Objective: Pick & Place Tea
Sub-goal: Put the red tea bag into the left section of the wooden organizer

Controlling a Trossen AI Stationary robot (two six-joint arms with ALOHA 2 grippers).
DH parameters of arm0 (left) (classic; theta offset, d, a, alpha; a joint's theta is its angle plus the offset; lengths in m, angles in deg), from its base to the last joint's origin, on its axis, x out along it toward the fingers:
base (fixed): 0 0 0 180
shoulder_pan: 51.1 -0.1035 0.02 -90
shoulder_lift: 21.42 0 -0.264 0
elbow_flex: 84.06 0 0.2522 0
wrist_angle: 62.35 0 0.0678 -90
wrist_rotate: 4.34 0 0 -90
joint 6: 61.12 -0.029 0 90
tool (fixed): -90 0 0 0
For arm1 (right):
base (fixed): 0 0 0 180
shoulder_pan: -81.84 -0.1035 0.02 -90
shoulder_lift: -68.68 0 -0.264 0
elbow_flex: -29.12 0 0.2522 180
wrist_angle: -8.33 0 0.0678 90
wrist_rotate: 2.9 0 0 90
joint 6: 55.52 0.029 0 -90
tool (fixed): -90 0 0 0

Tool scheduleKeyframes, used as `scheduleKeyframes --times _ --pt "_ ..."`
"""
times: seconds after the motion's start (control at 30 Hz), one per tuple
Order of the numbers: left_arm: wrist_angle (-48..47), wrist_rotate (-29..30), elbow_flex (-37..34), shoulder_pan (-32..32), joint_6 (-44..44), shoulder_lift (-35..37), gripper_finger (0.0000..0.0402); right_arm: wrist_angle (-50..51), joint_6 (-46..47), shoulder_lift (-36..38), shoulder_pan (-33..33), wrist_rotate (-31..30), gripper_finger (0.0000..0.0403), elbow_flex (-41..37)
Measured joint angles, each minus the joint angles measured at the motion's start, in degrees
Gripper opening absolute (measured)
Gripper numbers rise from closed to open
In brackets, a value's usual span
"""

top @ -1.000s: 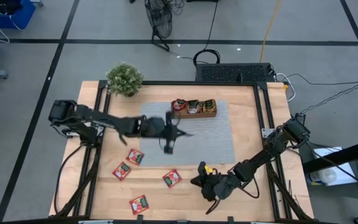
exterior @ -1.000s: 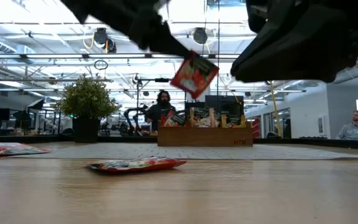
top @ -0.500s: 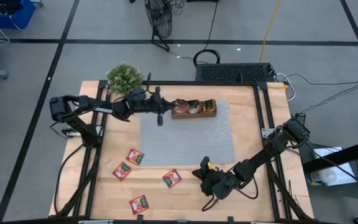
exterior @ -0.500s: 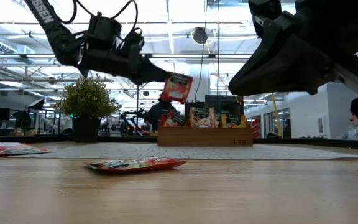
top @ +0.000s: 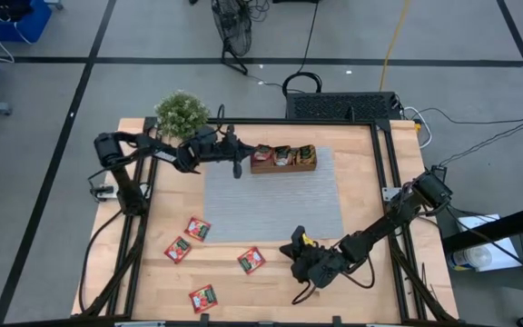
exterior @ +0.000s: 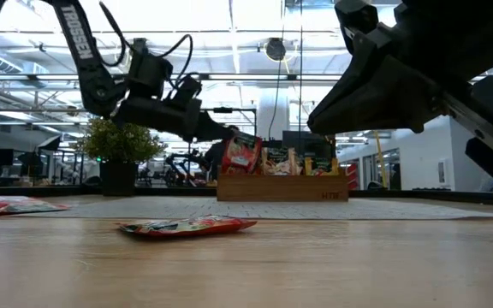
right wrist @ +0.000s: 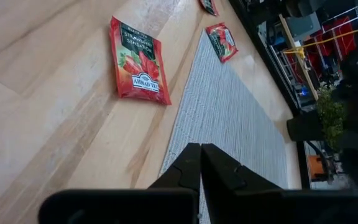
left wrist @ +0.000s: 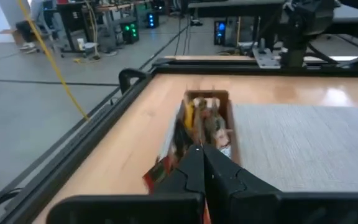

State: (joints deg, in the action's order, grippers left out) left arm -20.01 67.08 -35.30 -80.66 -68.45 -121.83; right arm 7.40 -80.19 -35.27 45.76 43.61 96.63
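A brown wooden tray (top: 284, 158) with tea packets stands at the far edge of the grey mat (top: 275, 204). My left gripper (top: 237, 163) reaches in from the left to the tray's left end, shut on a red tea packet (exterior: 241, 154). Several red packets lie flat on the wood near the front: (top: 197, 228), (top: 178, 247), (top: 251, 260), (top: 202, 298). My right gripper (top: 293, 251) hovers low near the front middle, shut with nothing in it. In its wrist view its fingers (right wrist: 199, 158) point over the mat's edge, past a red packet (right wrist: 137, 62). My left gripper pinches the red packet by its upper edge (exterior: 233, 139) between its two fingers. The fingers come nearly level from the table's left. The packet hangs below the fingertips, slightly tilted and clear of the mat, over the tray's left end.
A potted plant (top: 182, 115) stands at the far left corner, close behind my left arm. A black frame rail runs round the table edge. The mat's middle lies bare between the two grippers.
My left gripper has swung from over the mat's middle toward the far edge and sunk to the tray's left end. It has carried the red packet along, which has stayed clear of the table. My right gripper has moved a little toward the far side and turned slightly.
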Motion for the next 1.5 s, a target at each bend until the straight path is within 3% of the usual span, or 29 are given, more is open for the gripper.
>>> scheduleKeyframes --times 0.17,0.53,0.9,1.13,1.27,1.5 --pt "5.46 -2.58 0.11 -1.62 2.04 -3.88 0.0000 0.00 0.00 0.01 0.00 0.02 0.0001 0.00" --pt "5.97 -2.35 0.15 -1.87 1.87 -5.39 0.0002 0.00 0.00 0.03 0.00 0.02 0.0001 0.00" --pt "4.08 4.47 0.17 -1.81 5.17 -5.39 0.0072 0.00 0.00 0.03 0.00 0.04 0.0001 0.00" --pt "5.86 5.20 0.17 -1.20 8.65 -5.27 0.0087 0.00 0.42 0.03 0.00 0.07 0.0002 0.00" --pt "5.75 3.28 0.17 0.56 12.06 -1.87 0.0087 -0.01 0.78 0.03 0.00 0.07 0.0001 0.00" --pt "-5.28 -0.68 0.22 10.02 4.70 9.89 0.0088 -0.02 2.49 0.05 0.00 0.24 0.0001 0.00"
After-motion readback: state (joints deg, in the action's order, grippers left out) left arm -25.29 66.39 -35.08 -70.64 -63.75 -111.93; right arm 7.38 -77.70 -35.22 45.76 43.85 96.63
